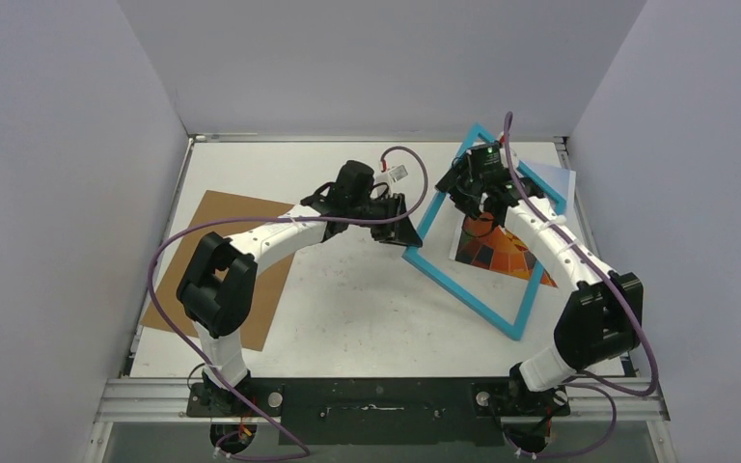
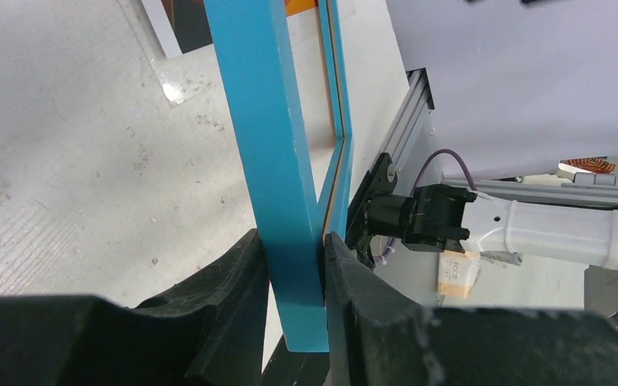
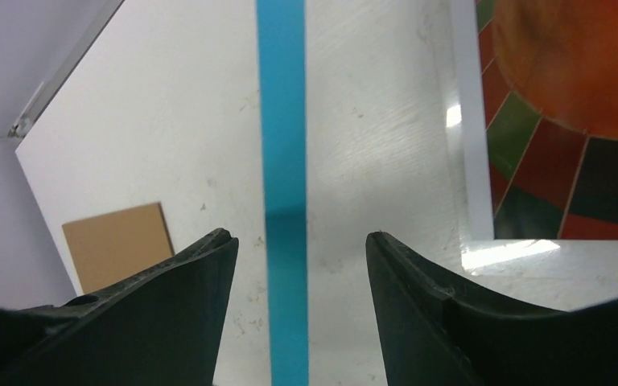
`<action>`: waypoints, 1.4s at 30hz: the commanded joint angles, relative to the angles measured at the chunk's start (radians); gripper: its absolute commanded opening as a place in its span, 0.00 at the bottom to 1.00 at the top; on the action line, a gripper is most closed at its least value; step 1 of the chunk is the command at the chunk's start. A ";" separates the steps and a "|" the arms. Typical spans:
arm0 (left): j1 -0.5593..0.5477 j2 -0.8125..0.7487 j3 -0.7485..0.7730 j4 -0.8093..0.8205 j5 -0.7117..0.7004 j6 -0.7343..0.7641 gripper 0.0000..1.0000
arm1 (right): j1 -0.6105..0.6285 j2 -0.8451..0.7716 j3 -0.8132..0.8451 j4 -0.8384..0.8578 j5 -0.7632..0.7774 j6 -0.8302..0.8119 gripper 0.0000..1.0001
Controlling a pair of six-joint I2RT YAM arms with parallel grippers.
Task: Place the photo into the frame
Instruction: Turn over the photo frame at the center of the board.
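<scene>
frame (image 2: 278, 201) sits right of centre, its left corner clamped by the left gripper (image 2: 294, 241); the right gripper (image 3: 299, 235) straddles its left bar, jaws apart; the photo (image 1: 490, 249) lies partly inside its outline.

A scuffed white worktop (image 1: 347, 289) is boxed in by plain pale grey walls (image 1: 367, 58) along its left, far and right edges; a metal rail (image 1: 154, 397) lines its near edge.
</scene>
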 commanded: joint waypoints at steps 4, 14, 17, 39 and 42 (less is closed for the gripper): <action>-0.022 -0.052 0.049 -0.005 -0.043 0.112 0.00 | -0.087 0.102 0.053 0.059 -0.041 -0.053 0.59; -0.033 -0.075 0.036 -0.019 -0.074 0.128 0.00 | -0.090 0.158 0.074 0.163 -0.155 -0.069 0.66; -0.037 -0.078 0.034 -0.018 -0.079 0.130 0.00 | -0.091 0.173 0.089 0.162 -0.172 -0.081 0.67; -0.038 -0.190 0.079 -0.060 -0.105 0.159 0.87 | -0.072 0.000 0.230 -0.127 0.063 -0.139 0.00; -0.032 -0.254 0.092 -0.025 -0.062 0.154 0.96 | -0.069 -0.081 0.254 -0.182 0.113 -0.146 0.00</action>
